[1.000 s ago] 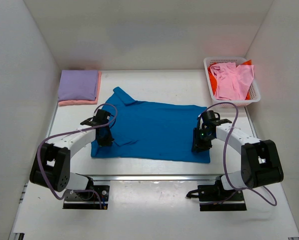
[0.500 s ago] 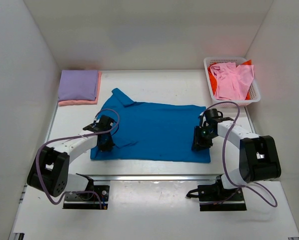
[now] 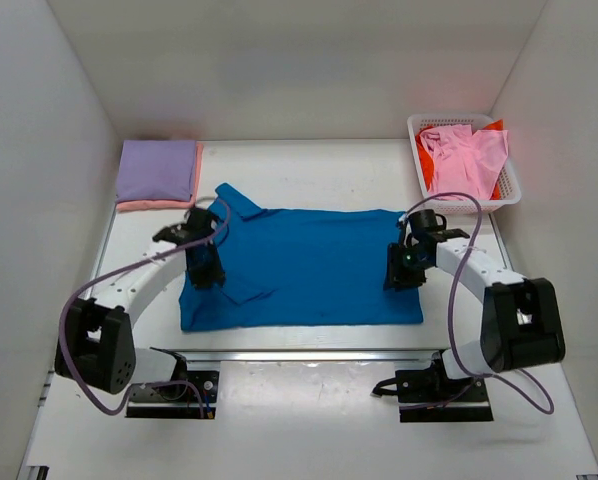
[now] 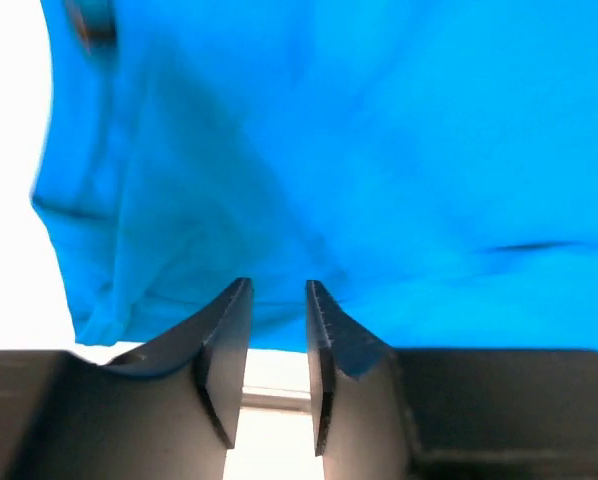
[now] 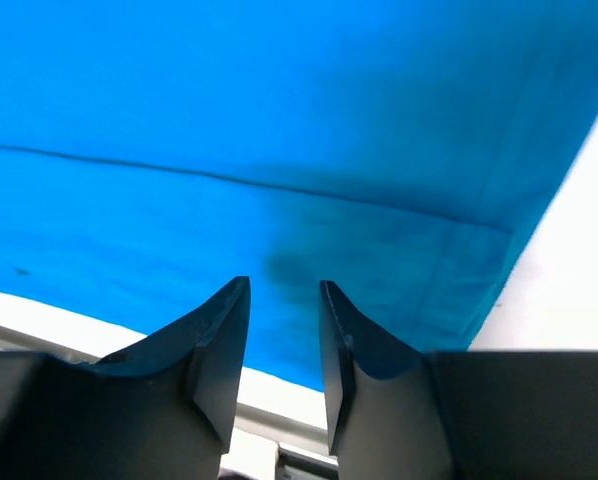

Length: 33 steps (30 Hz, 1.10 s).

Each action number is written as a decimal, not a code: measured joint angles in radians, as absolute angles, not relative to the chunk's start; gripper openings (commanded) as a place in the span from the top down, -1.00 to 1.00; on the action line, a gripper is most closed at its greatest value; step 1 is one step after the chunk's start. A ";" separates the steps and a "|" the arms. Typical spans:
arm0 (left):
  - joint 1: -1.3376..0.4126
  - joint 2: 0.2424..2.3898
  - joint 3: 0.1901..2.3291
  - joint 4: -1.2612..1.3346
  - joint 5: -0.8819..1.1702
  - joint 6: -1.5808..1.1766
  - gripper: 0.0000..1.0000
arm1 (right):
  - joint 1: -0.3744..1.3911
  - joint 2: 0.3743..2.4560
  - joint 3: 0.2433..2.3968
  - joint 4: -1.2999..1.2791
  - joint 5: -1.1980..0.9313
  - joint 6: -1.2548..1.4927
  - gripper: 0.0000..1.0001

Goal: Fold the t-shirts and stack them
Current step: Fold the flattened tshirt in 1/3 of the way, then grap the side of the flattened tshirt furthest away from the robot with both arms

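The bright blue collared t-shirt (image 3: 309,265) lies spread flat across the table, collar at the left. My left gripper (image 3: 207,272) sits over its left part by the sleeve. In the left wrist view (image 4: 279,288) the jaws stand a narrow gap apart with nothing between them, above the blue cloth (image 4: 359,150). My right gripper (image 3: 400,278) sits over the shirt's right edge. In the right wrist view (image 5: 284,285) it is also slightly open and empty above the hem (image 5: 279,150). A folded lavender shirt (image 3: 157,170) lies on a salmon one (image 3: 154,205) at the back left.
A white mesh basket (image 3: 464,117) at the back right holds a crumpled pink shirt (image 3: 464,160) and an orange-red one (image 3: 494,126). White walls close in the table on three sides. The table's front edge (image 3: 299,352) runs just below the shirt.
Both grippers have risen a little. The blue shirt now lies flatter and squarer, its top edge straighter and its collar shifted further left and toward me.
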<state>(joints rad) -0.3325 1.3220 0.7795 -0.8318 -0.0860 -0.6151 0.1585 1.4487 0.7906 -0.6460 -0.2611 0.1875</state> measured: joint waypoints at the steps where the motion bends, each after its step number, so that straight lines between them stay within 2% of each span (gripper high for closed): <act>1: -0.315 1.329 0.849 -0.855 -0.083 -0.596 0.18 | 0.164 1.427 0.801 -0.644 -0.257 0.187 0.35; 2: -0.301 1.339 0.916 -0.868 -0.080 -0.583 0.09 | 0.170 1.402 0.812 -0.636 -0.255 0.188 0.28; 5: -0.263 1.390 1.124 -0.867 -0.074 -0.536 -0.04 | 0.182 1.325 0.849 -0.579 -0.242 0.208 -0.10; 8: -0.234 1.462 1.246 -0.849 -0.075 -0.496 -0.07 | 0.184 1.285 0.868 -0.486 -0.208 0.229 -0.54; 10: -0.210 1.540 1.306 -0.834 -0.075 -0.476 -0.05 | 0.195 1.289 0.872 -0.426 -0.159 0.235 -0.60; 14: -0.174 1.757 1.439 -0.817 -0.097 -0.435 -0.15 | 0.209 1.362 0.907 -0.351 -0.056 0.240 -0.57; 19: -0.152 2.018 1.647 -0.809 -0.143 -0.402 -0.18 | 0.207 1.489 0.987 -0.296 0.009 0.249 -0.47; 26: -0.133 2.242 1.921 -0.810 -0.196 -0.368 -0.17 | 0.201 1.610 1.067 -0.269 0.045 0.253 -0.42; 33: -0.096 2.366 2.074 -0.846 -0.202 -0.356 0.07 | 0.183 1.650 1.068 -0.267 0.044 0.262 -0.39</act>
<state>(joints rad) -0.0956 2.3661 2.0743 -0.8455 -0.2016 -0.3565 0.1825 1.6505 1.0679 -0.2668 0.0444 0.2623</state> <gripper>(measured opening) 0.506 0.700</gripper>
